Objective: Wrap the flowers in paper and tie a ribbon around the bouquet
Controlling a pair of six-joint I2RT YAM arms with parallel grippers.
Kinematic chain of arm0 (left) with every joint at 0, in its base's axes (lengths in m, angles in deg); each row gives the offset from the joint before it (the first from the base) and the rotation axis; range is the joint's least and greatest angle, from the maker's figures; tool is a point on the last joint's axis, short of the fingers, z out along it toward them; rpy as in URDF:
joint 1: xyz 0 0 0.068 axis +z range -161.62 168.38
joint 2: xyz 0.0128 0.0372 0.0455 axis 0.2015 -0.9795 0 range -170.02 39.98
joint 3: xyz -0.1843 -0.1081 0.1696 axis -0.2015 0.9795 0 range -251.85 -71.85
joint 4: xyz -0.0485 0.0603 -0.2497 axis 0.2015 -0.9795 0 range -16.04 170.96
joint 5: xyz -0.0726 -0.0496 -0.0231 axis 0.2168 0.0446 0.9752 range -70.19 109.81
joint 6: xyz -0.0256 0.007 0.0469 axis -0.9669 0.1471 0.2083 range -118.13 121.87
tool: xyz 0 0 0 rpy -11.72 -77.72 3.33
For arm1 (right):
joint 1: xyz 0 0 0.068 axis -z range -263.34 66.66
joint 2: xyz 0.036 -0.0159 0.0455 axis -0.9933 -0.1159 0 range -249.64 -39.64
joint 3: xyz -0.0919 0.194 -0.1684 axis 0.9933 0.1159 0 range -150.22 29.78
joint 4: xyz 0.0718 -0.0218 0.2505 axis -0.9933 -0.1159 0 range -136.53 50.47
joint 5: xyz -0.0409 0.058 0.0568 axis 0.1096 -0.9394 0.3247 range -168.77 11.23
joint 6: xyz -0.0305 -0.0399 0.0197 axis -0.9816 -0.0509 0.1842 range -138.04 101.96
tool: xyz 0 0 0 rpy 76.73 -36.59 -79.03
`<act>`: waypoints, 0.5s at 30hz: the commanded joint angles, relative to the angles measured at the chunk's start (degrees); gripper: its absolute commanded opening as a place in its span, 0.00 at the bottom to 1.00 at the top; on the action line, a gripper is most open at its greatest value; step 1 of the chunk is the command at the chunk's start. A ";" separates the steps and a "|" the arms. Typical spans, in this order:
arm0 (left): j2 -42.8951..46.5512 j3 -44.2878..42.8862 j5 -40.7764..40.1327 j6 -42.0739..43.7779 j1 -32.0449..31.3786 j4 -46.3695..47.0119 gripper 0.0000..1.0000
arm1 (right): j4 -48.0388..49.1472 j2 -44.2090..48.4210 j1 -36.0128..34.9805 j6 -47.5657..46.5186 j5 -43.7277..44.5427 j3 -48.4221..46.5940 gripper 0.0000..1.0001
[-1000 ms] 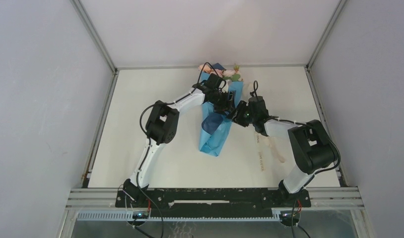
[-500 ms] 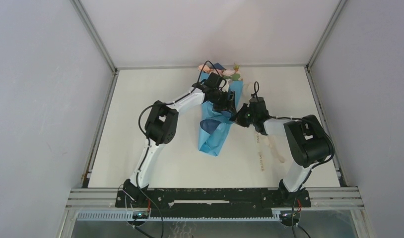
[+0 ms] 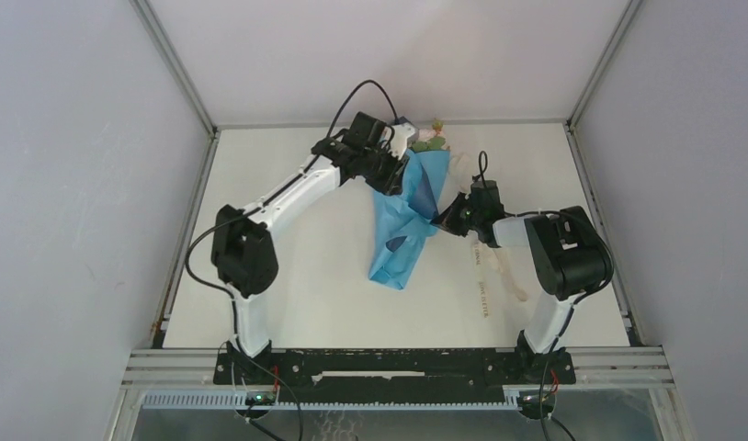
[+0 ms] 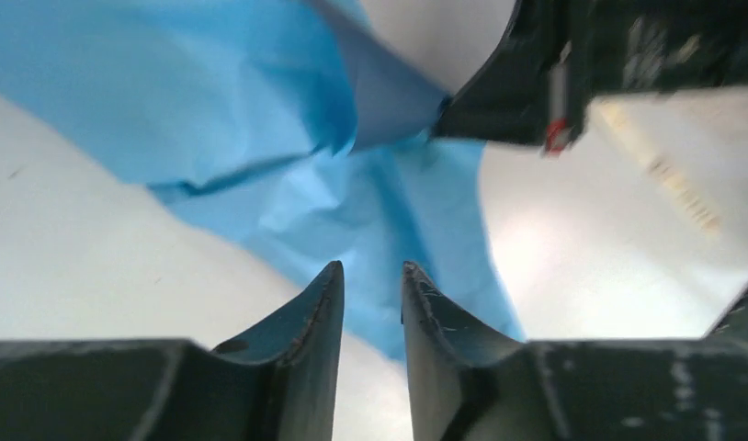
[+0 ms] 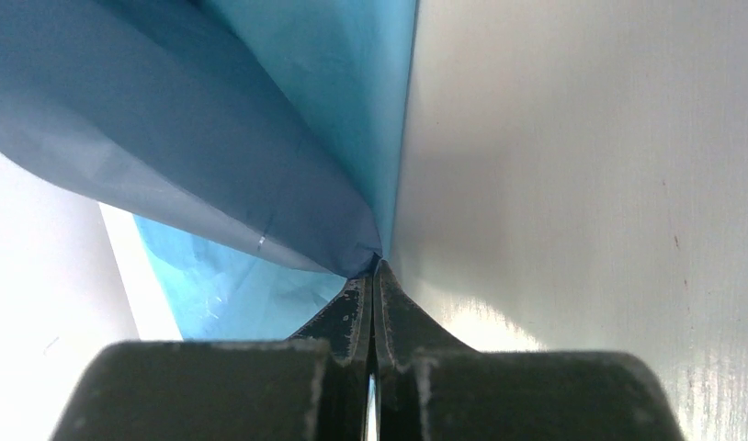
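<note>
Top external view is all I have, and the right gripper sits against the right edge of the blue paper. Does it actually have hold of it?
Observer: Yes. In the right wrist view the right gripper is shut, with a fold of the paper pinched at its tips.
Operator: Which side of the sheet faces that camera?
Observer: The navy side is nearest, on the left of that view. The light blue side shows behind it.
Operator: And the left gripper, is it holding anything?
Observer: No. In the left wrist view the left gripper has a narrow gap between its fingers with nothing in it. The light blue paper lies beyond the tips.
</note>
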State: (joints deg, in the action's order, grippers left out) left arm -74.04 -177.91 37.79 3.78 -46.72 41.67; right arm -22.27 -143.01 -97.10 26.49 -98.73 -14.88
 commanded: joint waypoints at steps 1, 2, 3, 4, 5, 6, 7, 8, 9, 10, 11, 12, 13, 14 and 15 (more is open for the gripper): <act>1.63 10.31 -7.79 10.56 -0.90 0.17 0.32 | 2.27 -1.01 0.90 0.62 -0.94 -2.67 0.00; 1.81 11.67 -7.66 11.63 -1.82 0.16 0.31 | 2.26 -1.17 0.91 0.72 -0.95 -2.89 0.00; 2.07 12.93 -7.68 12.94 -3.50 0.19 0.31 | 2.23 -1.38 0.99 0.85 -1.03 -3.07 0.00; 2.46 14.18 -7.85 14.53 -4.95 0.40 0.31 | 2.25 -1.53 1.01 1.09 -1.04 -3.20 0.00; 2.79 15.47 -8.33 15.88 -6.62 0.73 0.31 | 2.33 -1.69 1.01 1.27 -1.00 -3.31 0.00; 3.22 16.58 -8.67 17.18 -8.08 1.03 0.32 | 2.53 -1.84 1.00 1.52 -0.99 -3.31 0.00; 3.53 17.67 -8.85 18.23 -9.43 1.38 0.33 | 2.66 -1.90 0.99 1.74 -0.96 -3.32 0.00; 3.60 18.56 -9.03 18.81 -10.63 1.78 0.34 | 2.81 -2.04 1.02 1.90 -0.88 -3.39 0.00; 3.56 19.14 -9.22 19.23 -11.48 1.91 0.34 | 2.91 -2.16 1.02 2.18 -0.87 -3.47 0.00; 3.29 19.59 -9.42 19.65 -12.37 1.96 0.35 | 3.06 -2.22 1.08 2.42 -0.86 -3.50 0.00; 3.14 20.06 -9.88 20.33 -13.22 2.00 0.36 | 3.25 -2.33 1.03 2.67 -0.86 -3.50 0.00; 2.99 20.63 -10.72 21.04 -13.99 1.95 0.37 | 3.45 -2.36 1.16 2.93 -0.86 -3.50 0.00; 2.87 21.04 -11.63 21.63 -14.84 2.17 0.39 | 3.62 -2.44 1.11 3.19 -0.86 -3.50 0.00; 2.84 21.46 -12.30 22.15 -15.55 2.32 0.40 | 3.85 -2.49 1.08 3.45 -0.86 -3.50 0.00; 2.84 21.77 -12.66 22.55 -16.37 2.35 0.42 | 4.02 -2.53 1.05 3.67 -0.86 -3.50 0.00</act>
State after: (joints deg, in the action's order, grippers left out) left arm -72.42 -157.76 28.15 21.90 -61.58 42.50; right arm -21.90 -145.22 -96.32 28.46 -99.85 -16.57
